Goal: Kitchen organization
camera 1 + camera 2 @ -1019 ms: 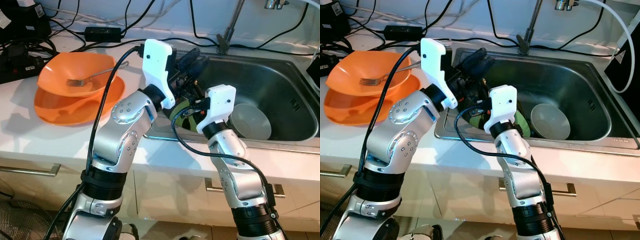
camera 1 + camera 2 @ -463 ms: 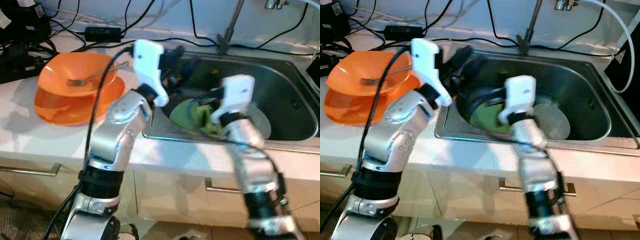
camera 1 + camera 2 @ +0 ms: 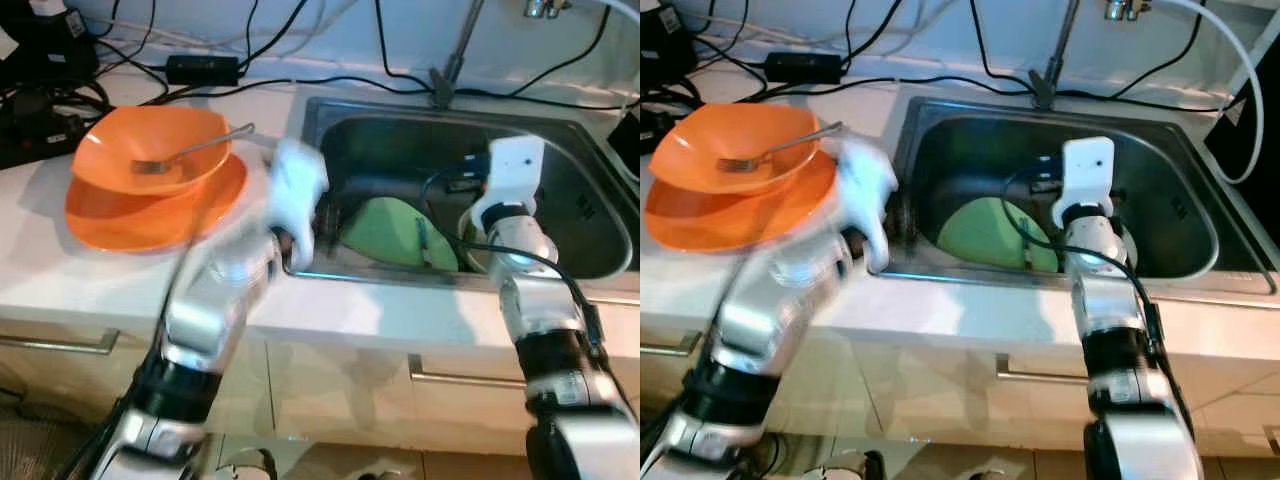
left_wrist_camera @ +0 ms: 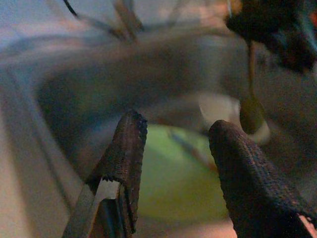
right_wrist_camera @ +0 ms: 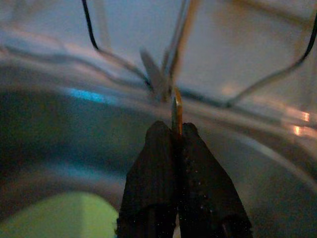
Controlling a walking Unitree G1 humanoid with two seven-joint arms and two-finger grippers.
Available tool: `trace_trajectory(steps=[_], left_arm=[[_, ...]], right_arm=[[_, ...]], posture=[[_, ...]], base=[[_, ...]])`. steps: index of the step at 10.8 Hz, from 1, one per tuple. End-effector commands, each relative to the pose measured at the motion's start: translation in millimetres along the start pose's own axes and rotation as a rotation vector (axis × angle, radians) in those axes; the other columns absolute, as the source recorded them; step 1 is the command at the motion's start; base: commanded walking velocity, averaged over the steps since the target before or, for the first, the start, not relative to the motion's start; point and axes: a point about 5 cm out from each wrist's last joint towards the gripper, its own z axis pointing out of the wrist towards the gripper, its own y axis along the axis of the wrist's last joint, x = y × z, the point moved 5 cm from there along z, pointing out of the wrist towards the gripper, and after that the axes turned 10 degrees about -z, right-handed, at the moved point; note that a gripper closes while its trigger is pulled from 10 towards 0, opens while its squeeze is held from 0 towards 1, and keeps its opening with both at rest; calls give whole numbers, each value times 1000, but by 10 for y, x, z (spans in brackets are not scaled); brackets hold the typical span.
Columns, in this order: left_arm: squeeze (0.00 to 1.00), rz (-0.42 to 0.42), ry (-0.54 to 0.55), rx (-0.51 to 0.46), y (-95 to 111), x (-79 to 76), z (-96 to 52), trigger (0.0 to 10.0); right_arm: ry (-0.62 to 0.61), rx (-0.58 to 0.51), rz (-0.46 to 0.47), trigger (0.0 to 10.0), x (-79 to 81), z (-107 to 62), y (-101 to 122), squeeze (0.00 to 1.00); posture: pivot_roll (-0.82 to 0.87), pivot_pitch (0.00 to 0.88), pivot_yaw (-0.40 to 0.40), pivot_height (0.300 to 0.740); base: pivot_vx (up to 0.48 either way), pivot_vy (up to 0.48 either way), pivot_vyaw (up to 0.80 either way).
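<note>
Pinching a thin utensil (image 5: 176, 111) edge-on between pressed right fingers (image 5: 153, 183), above the sink (image 3: 1180, 215) and green plate (image 3: 985, 235). Left fingers (image 4: 126, 158) spread, holding nothing. I'd keep my squeeze firm and lift clear of the rim.

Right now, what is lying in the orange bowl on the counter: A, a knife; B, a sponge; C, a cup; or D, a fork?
D: the head views show a metal fork resting in the orange bowl, tines down and handle over the rim.
</note>
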Motion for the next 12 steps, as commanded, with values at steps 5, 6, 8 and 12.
trace_trajectory(steps=[5,6,8,12], left_arm=[[0,68,-73,100,-163,-154,7,10000],[0,74,-77,111,-181,-156,4,10000],[0,85,-104,155,-270,-204,-1,10000],[0,95,-130,187,-319,-254,-21,10000]], right_arm=[[17,109,37,10000,65,83,-280,0],[31,126,51,10000,106,88,-325,0],[59,152,54,10000,185,82,-403,0],[92,162,69,10000,272,81,-433,1000]], posture=[[105,73,-67,740],[106,75,-68,740],[106,75,-68,740],[112,78,-73,740]], base=[[0,0,0],[0,0,0],[0,0,0],[0,0,0]])
